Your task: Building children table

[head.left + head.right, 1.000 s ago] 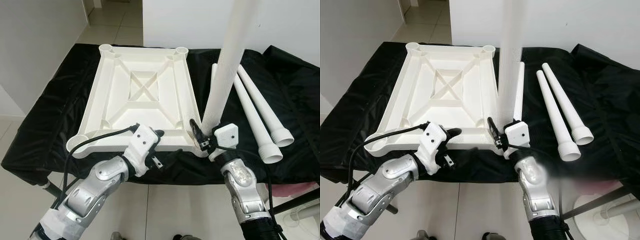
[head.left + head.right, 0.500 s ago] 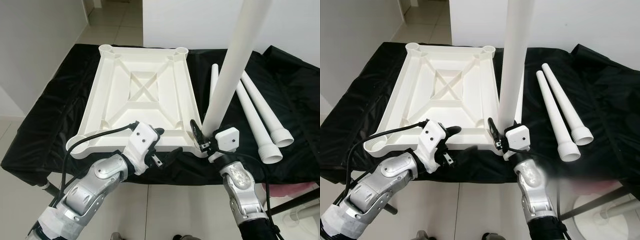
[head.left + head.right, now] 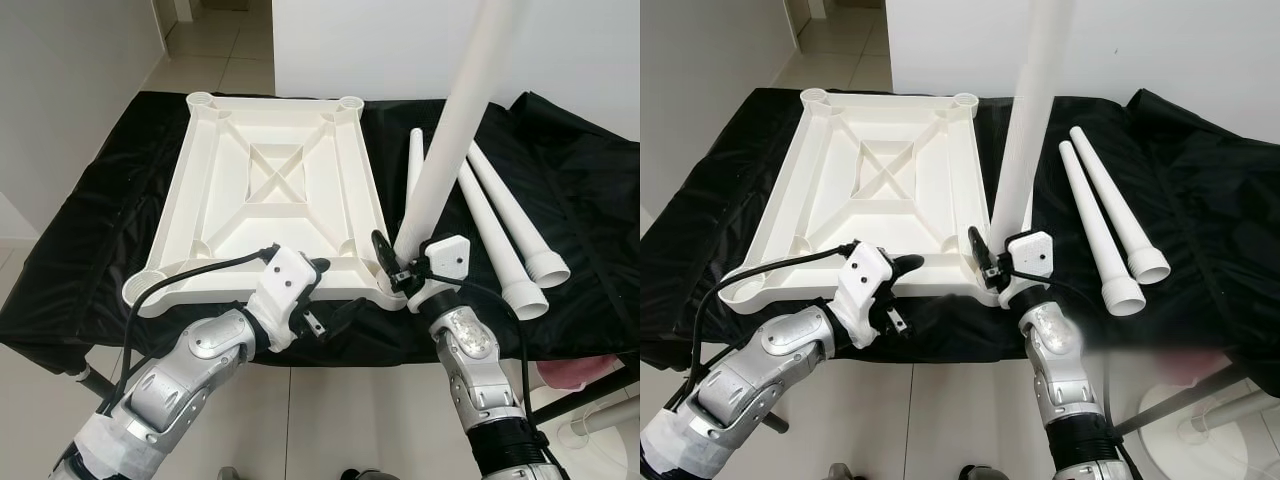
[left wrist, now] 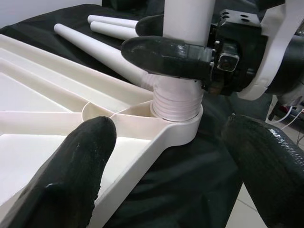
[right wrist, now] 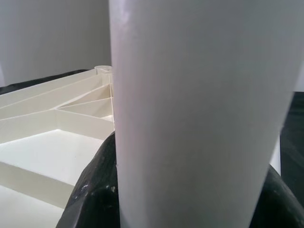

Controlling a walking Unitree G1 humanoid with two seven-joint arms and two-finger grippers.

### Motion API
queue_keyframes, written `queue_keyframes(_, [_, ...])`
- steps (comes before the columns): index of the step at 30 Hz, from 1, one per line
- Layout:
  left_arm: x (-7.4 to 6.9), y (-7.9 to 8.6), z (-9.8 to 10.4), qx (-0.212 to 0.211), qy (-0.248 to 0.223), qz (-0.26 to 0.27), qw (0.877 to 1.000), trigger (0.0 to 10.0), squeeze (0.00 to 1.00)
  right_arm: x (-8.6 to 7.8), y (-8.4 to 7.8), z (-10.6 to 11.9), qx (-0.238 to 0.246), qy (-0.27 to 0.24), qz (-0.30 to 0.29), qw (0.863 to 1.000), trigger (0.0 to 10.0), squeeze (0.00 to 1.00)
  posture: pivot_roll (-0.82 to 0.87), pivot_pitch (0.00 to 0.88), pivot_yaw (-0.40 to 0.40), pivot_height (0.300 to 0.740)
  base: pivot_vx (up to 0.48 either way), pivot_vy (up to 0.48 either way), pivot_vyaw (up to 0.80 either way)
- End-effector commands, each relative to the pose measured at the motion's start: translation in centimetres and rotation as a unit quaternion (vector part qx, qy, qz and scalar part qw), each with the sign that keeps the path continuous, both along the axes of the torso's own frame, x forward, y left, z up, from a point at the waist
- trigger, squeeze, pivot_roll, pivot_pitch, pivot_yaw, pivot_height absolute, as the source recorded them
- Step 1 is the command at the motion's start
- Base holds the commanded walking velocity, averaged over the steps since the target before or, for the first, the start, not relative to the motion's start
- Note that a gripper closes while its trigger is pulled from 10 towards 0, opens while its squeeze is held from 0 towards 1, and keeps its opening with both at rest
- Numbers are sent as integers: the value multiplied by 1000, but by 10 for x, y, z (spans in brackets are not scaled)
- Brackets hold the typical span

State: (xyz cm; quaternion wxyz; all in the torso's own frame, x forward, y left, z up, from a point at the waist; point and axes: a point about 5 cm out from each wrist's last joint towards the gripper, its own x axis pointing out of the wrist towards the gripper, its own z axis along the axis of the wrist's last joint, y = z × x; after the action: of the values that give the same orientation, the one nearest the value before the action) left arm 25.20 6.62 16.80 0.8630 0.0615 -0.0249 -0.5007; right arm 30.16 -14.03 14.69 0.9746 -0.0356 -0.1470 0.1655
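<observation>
So the right gripper (image 3: 392, 262) has its jaws clenched around the upright white leg (image 3: 452, 130), whose threaded end sits in the near corner socket of the upside-down table panel (image 3: 270, 190). Left gripper (image 3: 322, 297) jaws are released, straddling that same panel edge. Three spare legs (image 3: 500, 232) lie beyond the right jaws on the black cloth (image 3: 90, 230).

The upright leg (image 3: 447, 140) blocks the tabletop's (image 3: 270, 190) near-right corner; its ribbed middle lies open.
</observation>
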Motion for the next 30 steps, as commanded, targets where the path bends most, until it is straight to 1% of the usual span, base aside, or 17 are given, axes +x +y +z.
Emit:
queue_keyframes(1, [-11,-6,-1,12,8,-91,996,10000,0,-4,-8,-28,-1,67,-14,998,10000,0,22,130,-7,740,0,0,0])
queue_keyframes(3, [-11,-6,-1,12,8,-91,996,10000,0,-6,-8,-28,-5,61,-11,998,10000,0,22,131,-6,740,0,0,0])
queue_keyframes(4, [-11,-6,-1,11,9,-90,996,10000,0,-9,-7,-26,-6,43,-4,999,10000,0,21,133,-8,740,0,0,0])
queue_keyframes(5, [-11,-6,-1,11,9,-90,996,10000,0,-9,-7,-26,-6,43,-4,999,10000,0,21,133,-8,740,0,0,0])
queue_keyframes(10, [-12,-6,-1,11,11,-91,996,10000,0,-12,-9,-32,16,63,-18,998,10000,0,19,135,-8,740,0,0,0])
queue_keyframes(11, [-12,-6,-1,11,11,-91,996,10000,0,-11,-10,-34,35,75,-27,996,10000,0,19,135,-6,740,0,0,0])
queue_keyframes(12, [-12,-6,-1,11,11,-91,996,10000,0,-11,-10,-34,35,75,-27,996,10000,0,19,135,-6,740,0,0,0])
queue_keyframes(14, [-12,-6,-1,11,12,-90,996,10000,0,-11,-12,-37,54,92,-38,994,10000,0,20,134,-7,740,0,0,0])
queue_keyframes(16, [-12,-6,-1,12,12,-90,996,10000,0,-11,-12,-39,52,94,-39,993,10000,0,19,134,-5,740,0,0,0])
queue_keyframes(21, [-12,-6,-1,12,12,-91,996,10000,0,-10,-13,-41,70,107,-52,990,10000,0,18,131,-4,740,0,0,0])
queue_keyframes(24, [-12,-6,-1,12,12,-92,996,10000,0,-10,-12,-42,69,108,-47,991,10000,0,18,129,-5,740,0,0,0])
queue_keyframes(30, [-12,-7,-1,13,13,-94,995,10000,0,-11,-9,-41,44,102,-46,993,10000,0,18,123,-7,740,0,0,0])
